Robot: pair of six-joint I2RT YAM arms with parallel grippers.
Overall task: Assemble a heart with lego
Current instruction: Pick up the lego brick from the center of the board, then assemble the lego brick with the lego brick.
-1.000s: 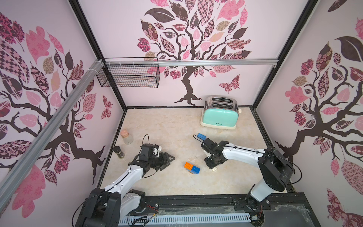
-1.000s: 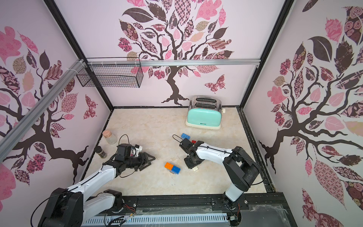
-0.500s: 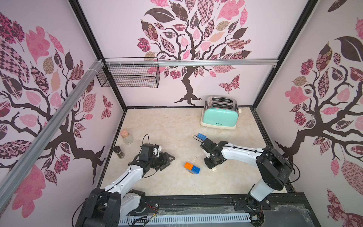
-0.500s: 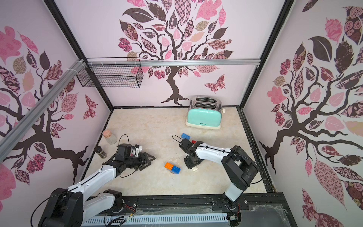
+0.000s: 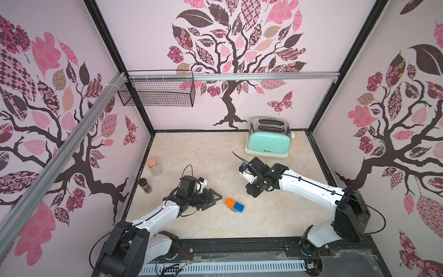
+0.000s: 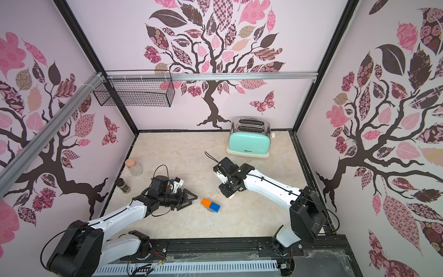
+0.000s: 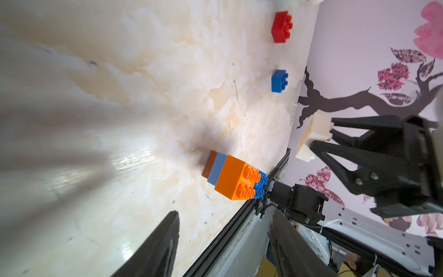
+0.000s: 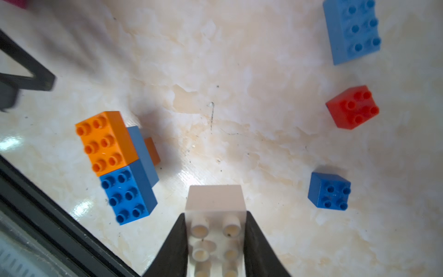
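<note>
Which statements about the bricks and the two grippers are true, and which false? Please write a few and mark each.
1. The right gripper is shut on a white brick. True.
2. The left gripper holds the orange brick. False: it is open and empty.
3. The red brick is joined to the stack. False: it lies alone on the table.
4. The orange brick and a blue brick sit side by side on top of the stack. True.
</note>
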